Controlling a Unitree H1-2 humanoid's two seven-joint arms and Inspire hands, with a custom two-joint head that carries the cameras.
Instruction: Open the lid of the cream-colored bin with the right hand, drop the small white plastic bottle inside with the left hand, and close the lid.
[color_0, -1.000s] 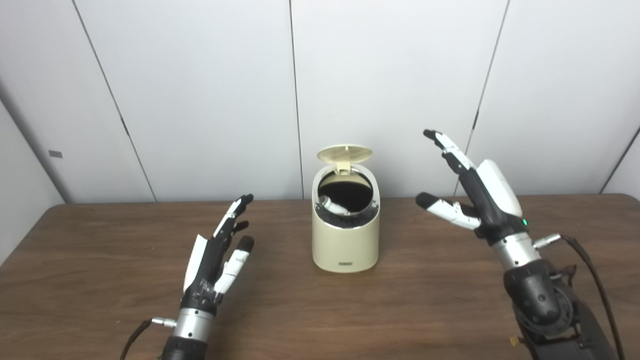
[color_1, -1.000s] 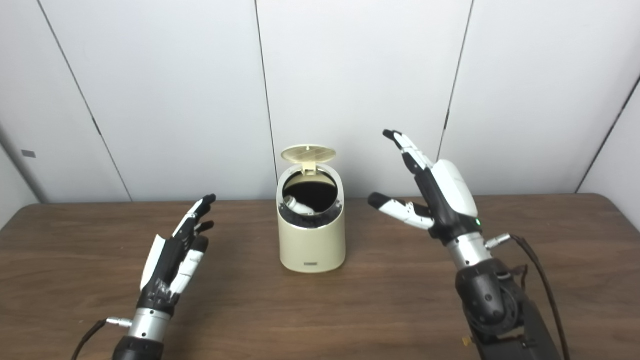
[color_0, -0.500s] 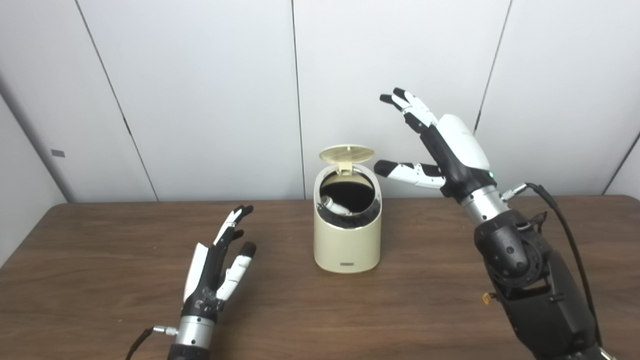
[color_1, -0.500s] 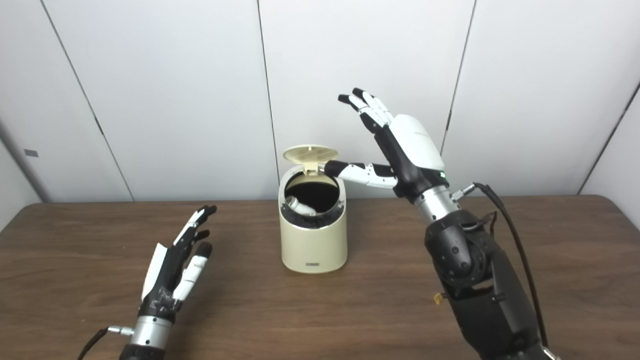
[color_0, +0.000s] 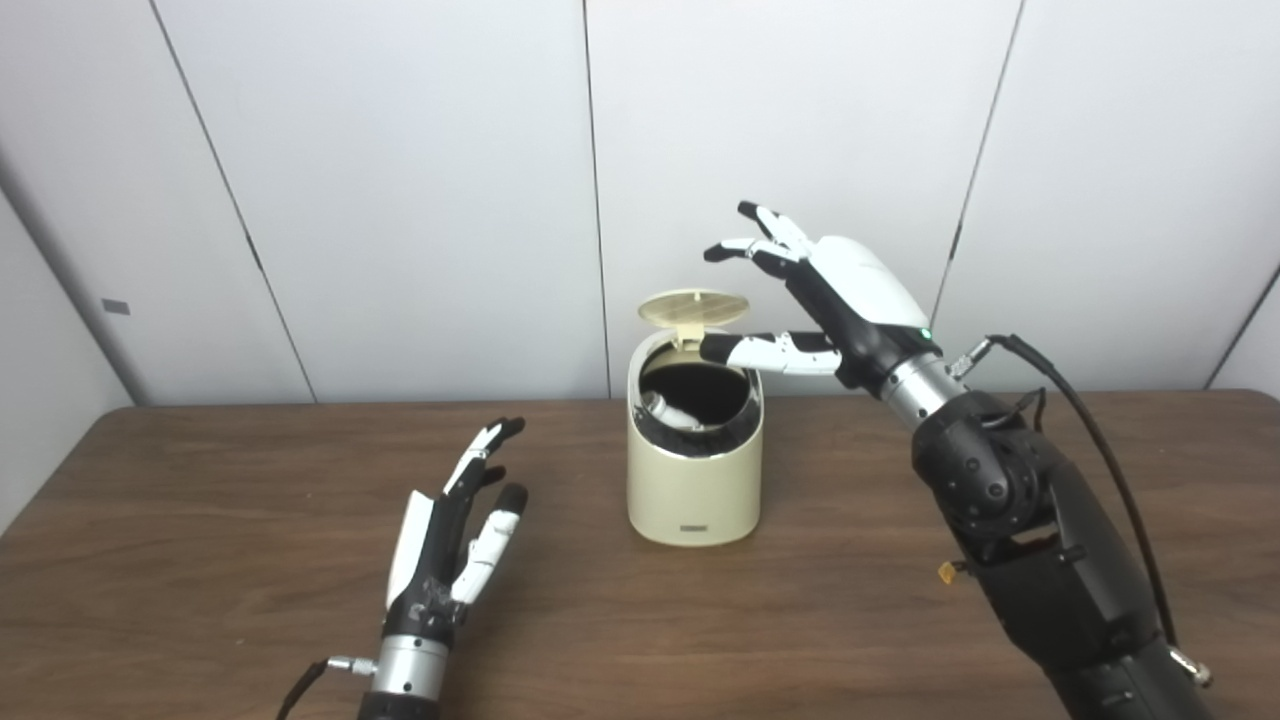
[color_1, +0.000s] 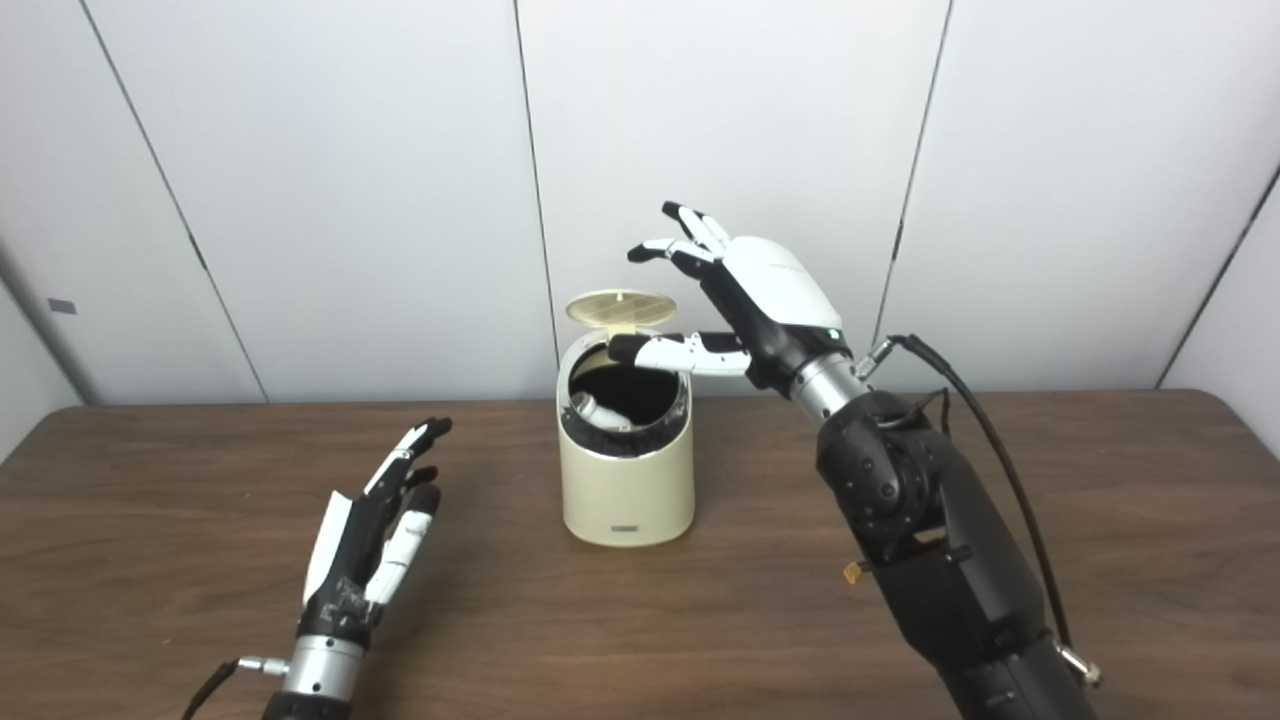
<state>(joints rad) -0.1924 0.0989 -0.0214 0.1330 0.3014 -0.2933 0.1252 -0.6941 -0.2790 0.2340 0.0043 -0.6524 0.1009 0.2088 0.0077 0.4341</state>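
The cream-colored bin (color_0: 694, 470) stands near the desk's (color_0: 200, 520) far edge, lid (color_0: 694, 308) up, the small white bottle (color_0: 668, 411) inside. Right hand (color_0: 835, 295) hovers spread beside the lid, empty; left hand (color_0: 450, 530) rests open, empty.

I see a cream-coloured bin (color_0: 694, 490) with a black inside, on a dark brown wood-grain table (color_0: 200, 560); my hands are black and white.

Small dark label low on the front of the cream bin (color_0: 694, 495), lettering too small to read
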